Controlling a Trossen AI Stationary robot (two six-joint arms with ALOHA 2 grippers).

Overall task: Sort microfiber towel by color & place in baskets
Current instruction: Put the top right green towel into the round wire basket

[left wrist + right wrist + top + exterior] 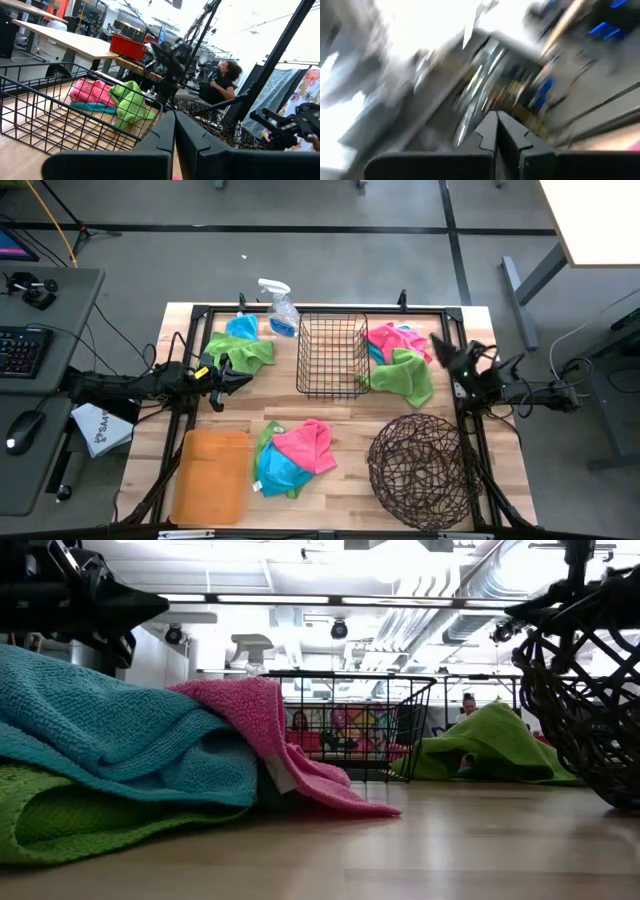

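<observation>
Three heaps of microfiber towels lie on the table. A green and teal heap [240, 346] sits at the far left. A pink, green and teal heap [400, 366] lies right of the black wire basket [332, 356]. A pink, teal and green heap [294, 457] is near the middle front, close up in the low view [120, 750]. The orange tray [210, 476] is front left and the round woven basket [420, 470] front right. My left gripper [228, 376] is shut, just in front of the far-left heap. My right gripper [442, 348] is shut beside the right heap.
A clear spray bottle [278, 306] stands at the far edge, left of the wire basket. A black frame [320, 308] runs around the table's edges. Bare wood lies between the wire basket and the front heap. A person [220, 80] is in the room beyond the table.
</observation>
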